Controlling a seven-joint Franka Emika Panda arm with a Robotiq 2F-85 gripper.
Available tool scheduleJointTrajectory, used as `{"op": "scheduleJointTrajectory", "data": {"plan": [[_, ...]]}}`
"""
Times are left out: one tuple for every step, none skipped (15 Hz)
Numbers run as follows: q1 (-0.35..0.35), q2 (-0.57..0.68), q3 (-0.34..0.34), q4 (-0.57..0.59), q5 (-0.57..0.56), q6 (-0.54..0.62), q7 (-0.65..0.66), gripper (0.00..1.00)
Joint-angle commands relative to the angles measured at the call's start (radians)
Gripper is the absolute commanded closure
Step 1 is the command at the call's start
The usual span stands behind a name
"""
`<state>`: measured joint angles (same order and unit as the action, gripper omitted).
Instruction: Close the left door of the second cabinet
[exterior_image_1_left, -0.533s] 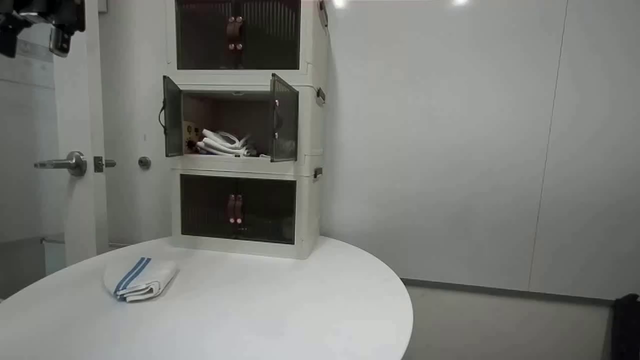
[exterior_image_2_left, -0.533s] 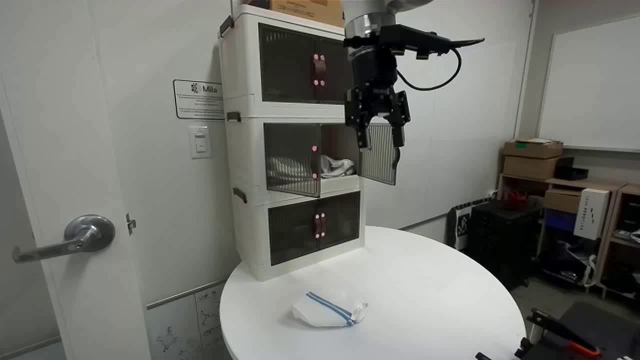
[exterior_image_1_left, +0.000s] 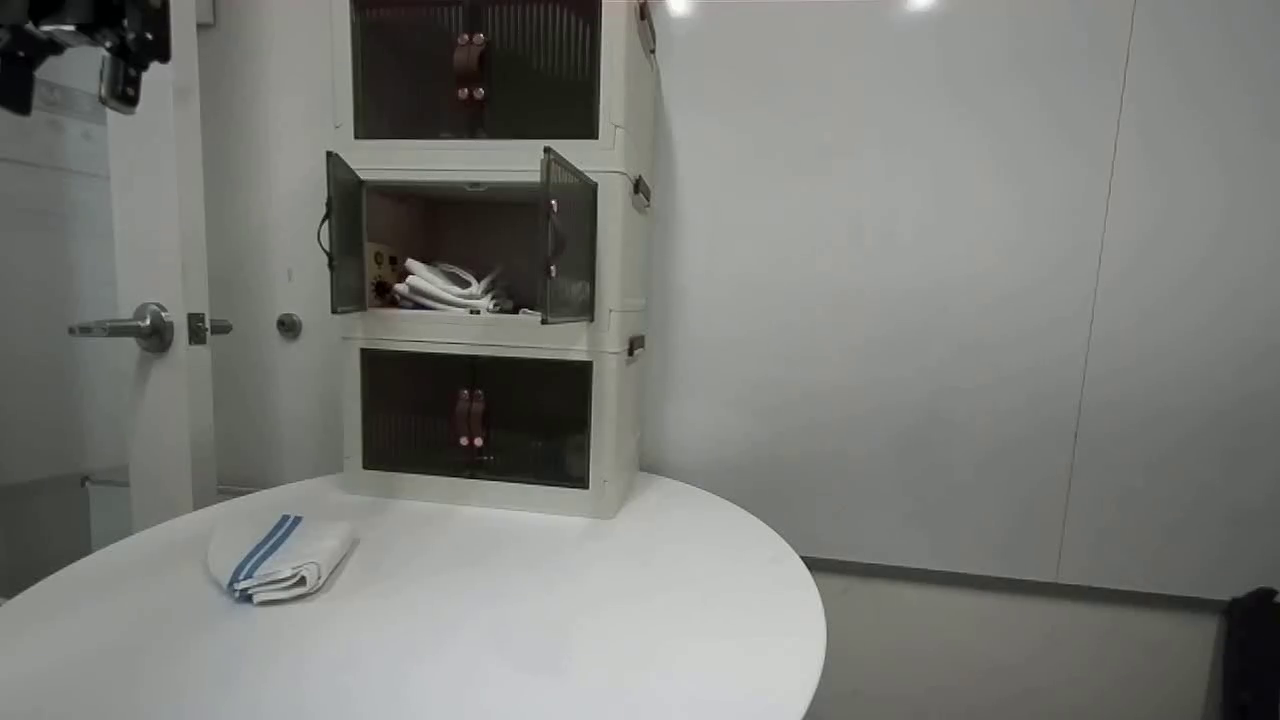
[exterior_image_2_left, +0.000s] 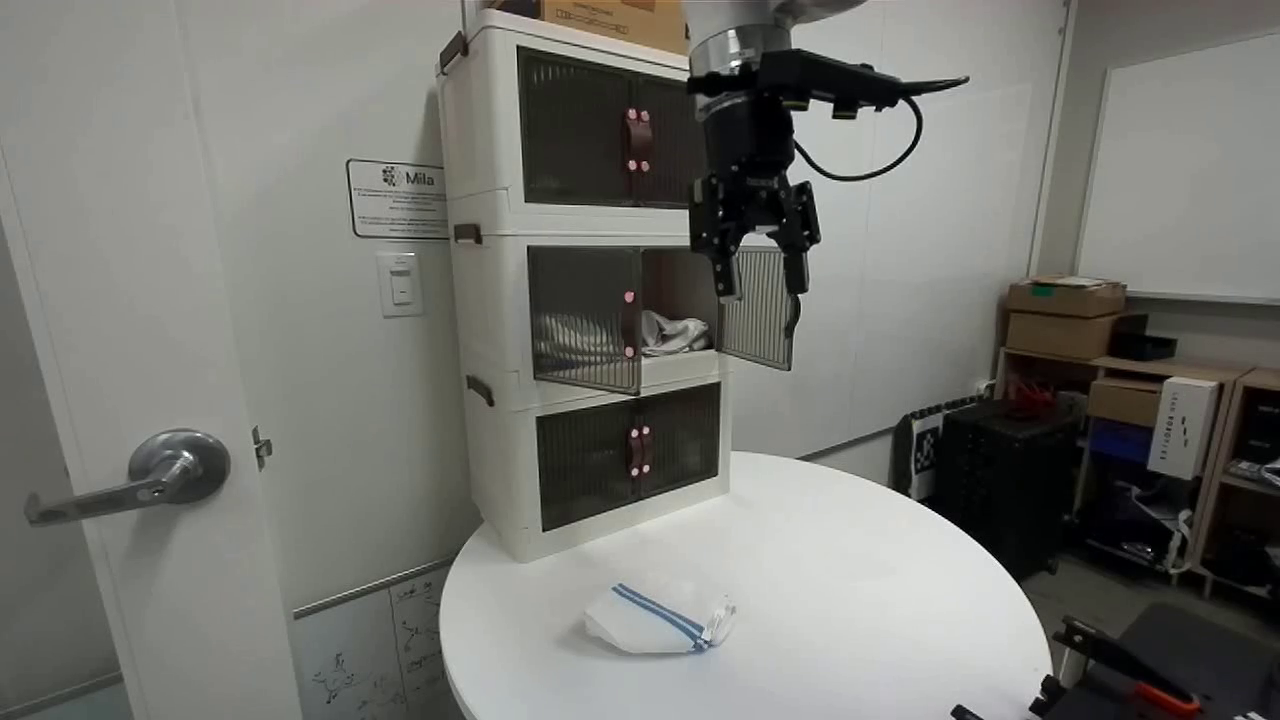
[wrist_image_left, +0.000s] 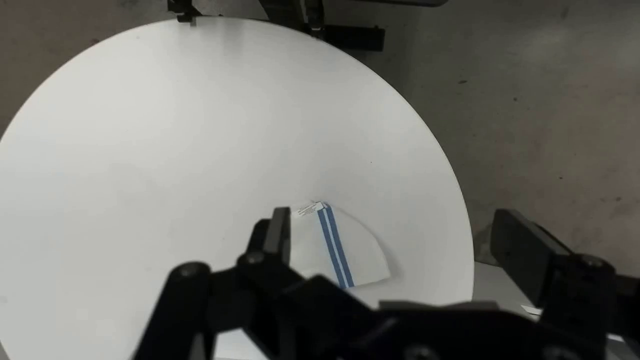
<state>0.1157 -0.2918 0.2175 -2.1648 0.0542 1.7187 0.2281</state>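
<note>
Your left door (exterior_image_2_left: 585, 320) on the middle cabinet (exterior_image_2_left: 490, 310) stands swung outward. In an exterior view you have it to the left of the claw (exterior_image_2_left: 762, 290) and well apart from it, with the strap handle (exterior_image_2_left: 630, 325) a little lower than the fingertips. The claw hangs pointing down, and its two fingers (wrist_image_left: 522, 255) are spread wide, as your wrist view makes plain.

The right door (exterior_image_2_left: 757, 335) of that cabinet is swung out too; in an exterior view you see it partly behind the claw. Between the doors, right of and below the claw in an exterior view, you have a pale heap (exterior_image_1_left: 450, 290) whose material you cannot tell.

The upper cabinet (exterior_image_2_left: 475, 130) and the lower cabinet (exterior_image_2_left: 500, 470), both left of the claw in an exterior view, are closed. A cardboard box (exterior_image_2_left: 615, 22) sits on the stack, higher than your claw.

Beneath the claw spreads the round white table (wrist_image_left: 150, 125) that bears the stack. On it, well below your fingers, lies a blue-striped white towel (wrist_image_left: 337, 245), one edge hidden by a finger in the wrist view.
</note>
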Motion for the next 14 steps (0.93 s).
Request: {"op": "scheduleJointTrajectory", "data": {"plan": [[0.000, 0.032, 0.001, 0.028, -0.028, 0.010, 0.054, 0.00], [0.001, 0.045, 0.001, 0.037, -0.038, 0.031, 0.049, 0.00], [0.000, 0.058, 0.004, 0.049, -0.054, 0.042, 0.062, 0.00], [0.000, 0.075, 0.005, 0.066, -0.071, 0.057, 0.058, 0.00], [0.001, 0.090, 0.001, 0.082, -0.078, 0.073, 0.048, 0.00], [-0.001, 0.107, -0.003, 0.105, -0.089, 0.090, 0.052, 0.00], [-0.003, 0.121, -0.005, 0.123, -0.100, 0.106, 0.057, 0.00], [-0.006, 0.137, -0.008, 0.149, -0.111, 0.114, 0.059, 0.00], [-0.008, 0.152, -0.009, 0.171, -0.126, 0.122, 0.065, 0.00], [-0.009, 0.168, -0.011, 0.199, -0.143, 0.123, 0.066, 0.00], [-0.009, 0.183, -0.014, 0.225, -0.159, 0.120, 0.064, 0.00], [-0.009, 0.198, -0.018, 0.255, -0.176, 0.116, 0.056, 0.00], [-0.007, 0.213, -0.023, 0.282, -0.190, 0.113, 0.031, 0.00], [-0.004, 0.233, -0.029, 0.316, -0.194, 0.106, -0.017, 0.00]]}}
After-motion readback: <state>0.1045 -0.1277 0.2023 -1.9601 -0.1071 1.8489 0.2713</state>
